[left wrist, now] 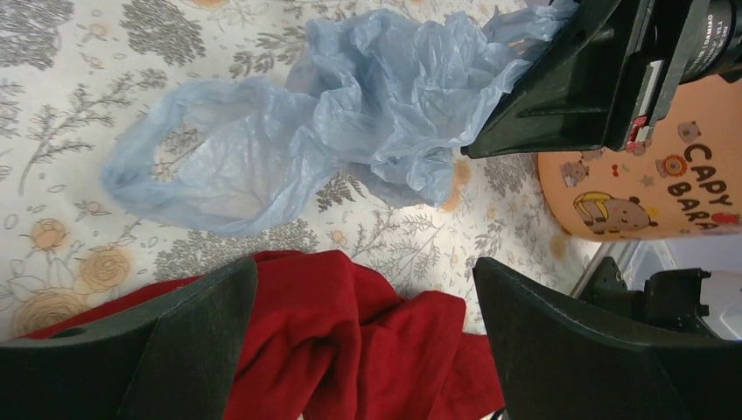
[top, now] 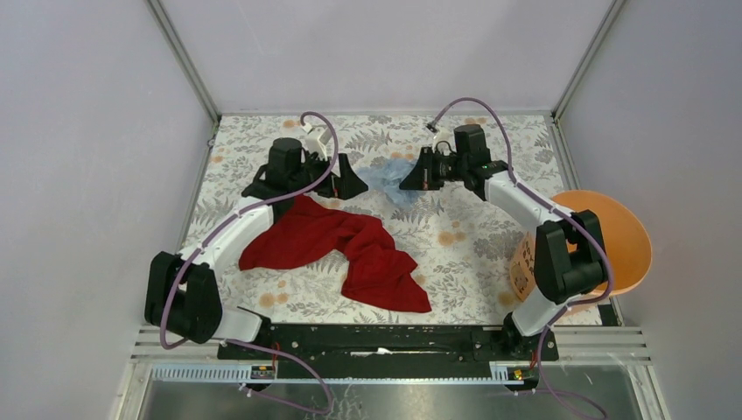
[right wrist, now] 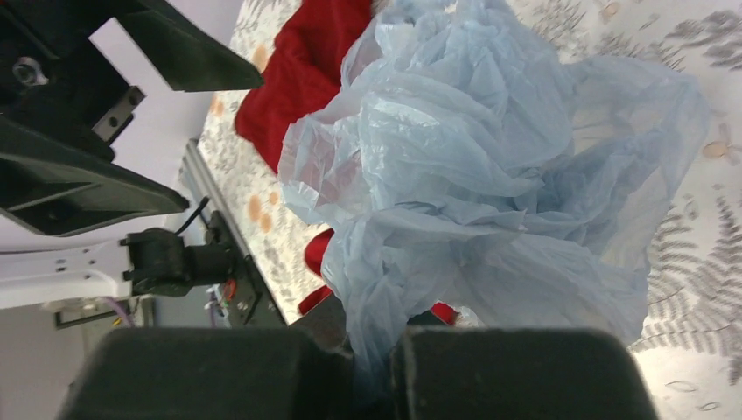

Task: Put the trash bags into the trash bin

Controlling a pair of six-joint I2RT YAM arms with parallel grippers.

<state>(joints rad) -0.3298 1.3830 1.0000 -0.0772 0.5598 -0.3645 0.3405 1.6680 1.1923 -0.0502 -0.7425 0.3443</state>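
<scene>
The pale-blue trash bag point(top: 388, 179) hangs crumpled from my right gripper above the back middle of the flowered table. My right gripper point(top: 407, 181) is shut on its right edge; in the right wrist view the film point(right wrist: 490, 192) runs down between the two pads point(right wrist: 376, 367). The left wrist view shows the bag point(left wrist: 350, 122) spread out with a loop to its left. My left gripper point(top: 354, 185) stands open just left of the bag, its fingers point(left wrist: 175, 350) wide apart over the red cloth, holding nothing. The orange trash bin point(top: 628, 241) stands at the right edge, partly behind the right arm.
A large red cloth point(top: 341, 245) lies spread over the table's middle, reaching under the left gripper. The bin's pale printed side point(left wrist: 647, 188) shows in the left wrist view. Grey walls enclose the table on three sides.
</scene>
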